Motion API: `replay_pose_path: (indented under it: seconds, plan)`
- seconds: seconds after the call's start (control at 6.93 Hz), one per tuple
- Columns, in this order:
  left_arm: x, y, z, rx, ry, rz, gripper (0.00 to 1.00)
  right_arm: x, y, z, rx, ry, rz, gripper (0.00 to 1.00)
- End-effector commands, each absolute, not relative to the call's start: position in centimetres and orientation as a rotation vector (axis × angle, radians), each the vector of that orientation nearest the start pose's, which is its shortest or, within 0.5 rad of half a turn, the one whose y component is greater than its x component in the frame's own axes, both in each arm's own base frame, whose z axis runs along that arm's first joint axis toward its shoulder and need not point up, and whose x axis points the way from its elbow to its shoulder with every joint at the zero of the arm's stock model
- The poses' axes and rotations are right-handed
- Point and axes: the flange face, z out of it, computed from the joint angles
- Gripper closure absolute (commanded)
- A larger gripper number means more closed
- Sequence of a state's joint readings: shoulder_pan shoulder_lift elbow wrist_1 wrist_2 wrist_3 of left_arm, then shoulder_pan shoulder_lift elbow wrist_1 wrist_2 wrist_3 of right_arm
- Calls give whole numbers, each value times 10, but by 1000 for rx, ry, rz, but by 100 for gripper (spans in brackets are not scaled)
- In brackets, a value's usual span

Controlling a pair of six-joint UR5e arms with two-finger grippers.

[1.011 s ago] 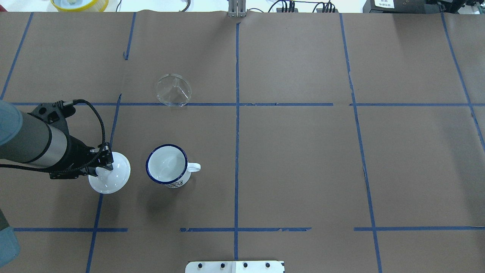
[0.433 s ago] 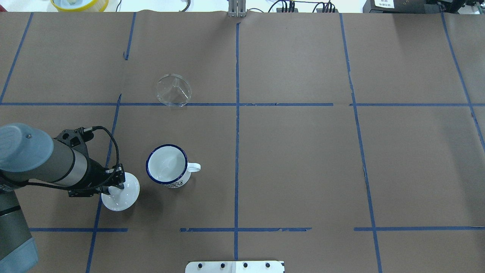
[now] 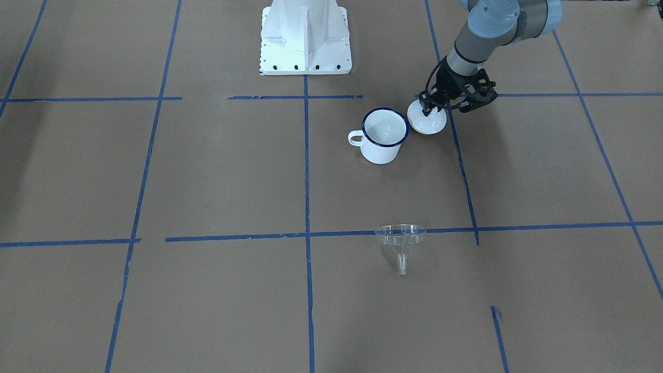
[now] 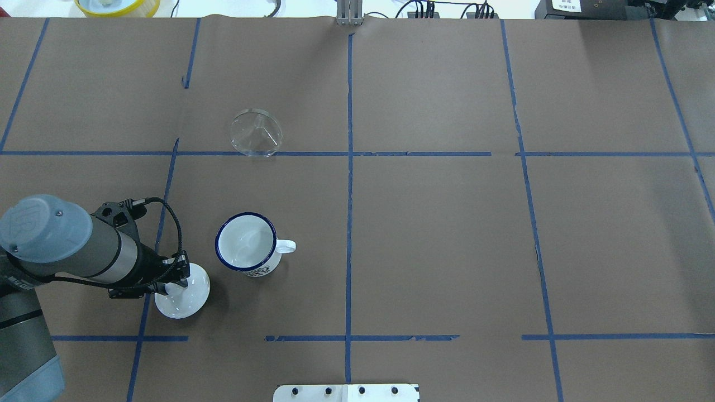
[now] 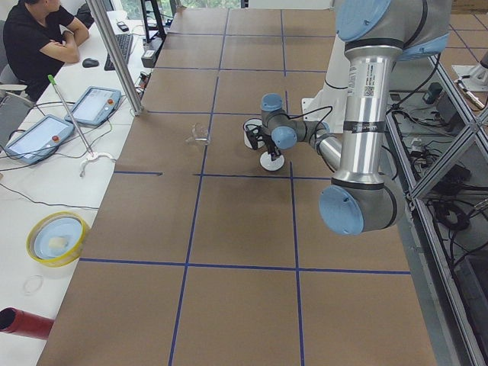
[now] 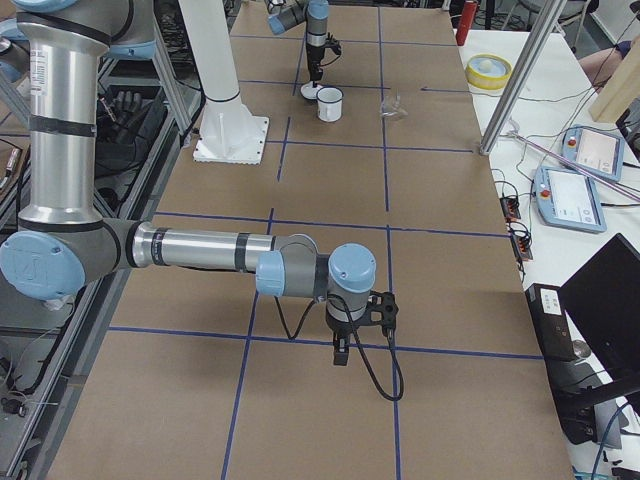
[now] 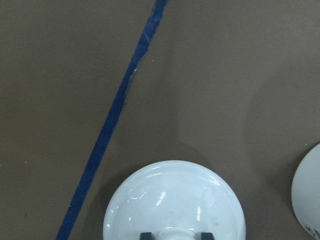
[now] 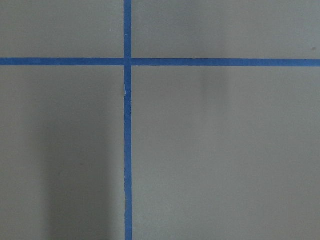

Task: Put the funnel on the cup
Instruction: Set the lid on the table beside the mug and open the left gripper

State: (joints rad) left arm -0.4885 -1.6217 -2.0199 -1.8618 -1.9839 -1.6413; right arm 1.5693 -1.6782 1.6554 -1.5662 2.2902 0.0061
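Observation:
The clear funnel point(image 4: 256, 133) stands mouth up on the table, far from the robot; it also shows in the front view point(image 3: 400, 239). The white cup point(image 4: 246, 242) with a blue rim stands upright and open, handle to the right. My left gripper point(image 4: 174, 279) is shut on the knob of a white domed lid point(image 4: 184, 300), just left of the cup and nearer the robot. The left wrist view shows the lid point(image 7: 175, 200) between the fingertips, close over the paper. My right gripper point(image 6: 341, 355) hangs over bare table far away; it is wide open.
Brown paper with blue tape lines covers the table point(image 4: 447, 234). The white robot base plate point(image 4: 346, 392) is at the near edge. A yellow-rimmed dish point(image 4: 117, 5) lies beyond the far edge. An operator sits at the side desk point(image 5: 42, 38).
My left gripper has carried the white lid toward the robot's side and slightly right, and the lid looks smaller, so lower. The cup and funnel have not moved.

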Motion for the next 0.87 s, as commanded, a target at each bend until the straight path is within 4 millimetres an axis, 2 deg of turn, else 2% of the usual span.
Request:
replay_pose_path:
  seconds: [0.0,0.14,0.29,0.58,0.72]
  plan:
    - [399,-317,393,-221,847,-358,0,67,-445,671,-20,-719,11,0]
    - [396,-318,390,-217,853,-359,0,67,-445,670,-19,-719,10,0]
    - [376,-321,368,-197,894,-372,0,67,-445,671,-20,-719,11,0]
    - [320,-370,345,-123,951,-508,0,67,-445,671,-20,-719,11,0]
    - [335,-384,329,-166,974,-610,0,67,-445,670,-19,-719,10,0]
